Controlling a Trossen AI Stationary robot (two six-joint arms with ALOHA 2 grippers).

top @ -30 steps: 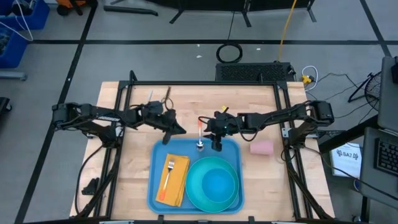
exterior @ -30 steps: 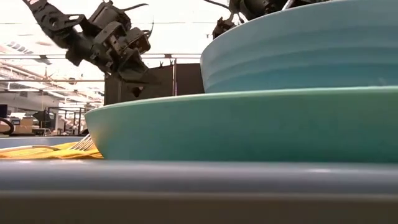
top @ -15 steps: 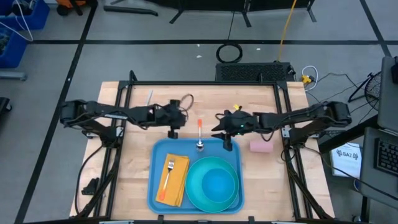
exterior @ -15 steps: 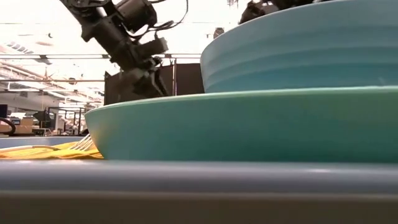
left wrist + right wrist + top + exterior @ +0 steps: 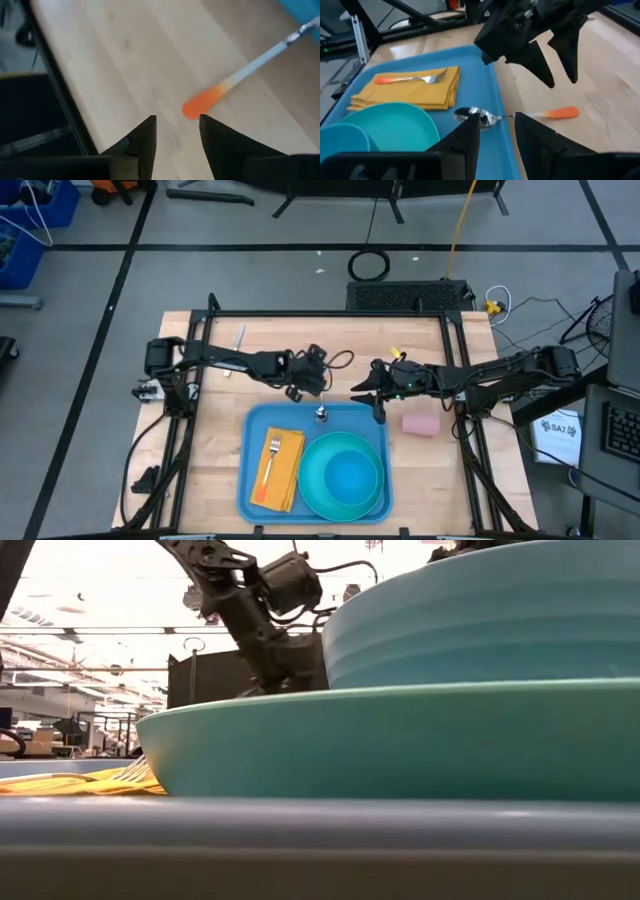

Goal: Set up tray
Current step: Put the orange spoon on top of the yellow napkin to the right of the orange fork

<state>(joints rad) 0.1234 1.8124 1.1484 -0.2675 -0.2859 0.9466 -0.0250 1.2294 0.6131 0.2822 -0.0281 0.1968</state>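
Observation:
The light-blue tray (image 5: 262, 423) carries a yellow napkin (image 5: 283, 477) with a fork (image 5: 272, 458) on it. It also holds a teal plate (image 5: 312, 492) with a teal bowl (image 5: 348, 476) on top. A spoon (image 5: 485, 118) lies with its bowl in the tray's far end. Its orange-tipped handle (image 5: 200, 104) crosses the rim onto the table. My left gripper (image 5: 177, 131) is open and hovers over the orange tip (image 5: 560, 113), one finger to each side, clear of it. My right gripper (image 5: 376, 410) is open at the tray's far right corner, right of the spoon.
A pink object (image 5: 420, 423) lies on the table right of the tray, close to the right arm. Black frame rails (image 5: 330, 314) run round the wooden table. In the low view the plate (image 5: 400, 740) and bowl (image 5: 480, 620) block most of the scene.
My left gripper has swung toward the table's right and come down over the spoon's handle. My right gripper has drawn back from the spoon toward the right edge. The spoon has stayed where it was.

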